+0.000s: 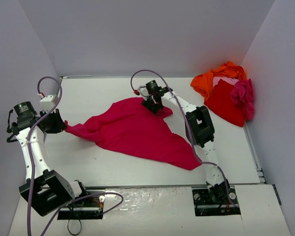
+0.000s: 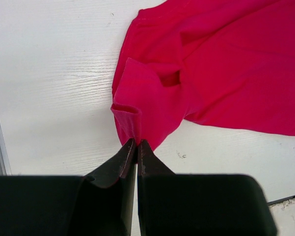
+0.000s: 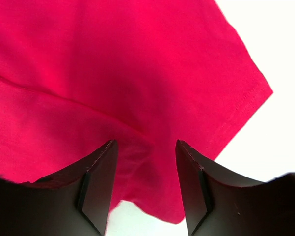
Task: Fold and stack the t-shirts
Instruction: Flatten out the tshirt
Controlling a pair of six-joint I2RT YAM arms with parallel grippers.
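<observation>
Crimson t-shirt (image 1: 137, 132), spread flat: left gripper (image 2: 138, 147) clamped on its nine-o'clock corner. Right gripper (image 3: 144, 169), at twelve o'clock, jaws apart over cloth.

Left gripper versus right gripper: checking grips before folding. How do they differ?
The left gripper is shut on a corner of the crimson t-shirt; the right gripper is open over it. The left gripper sits at the shirt's left tip, the right gripper at its far edge. Both are at one shirt.
</observation>
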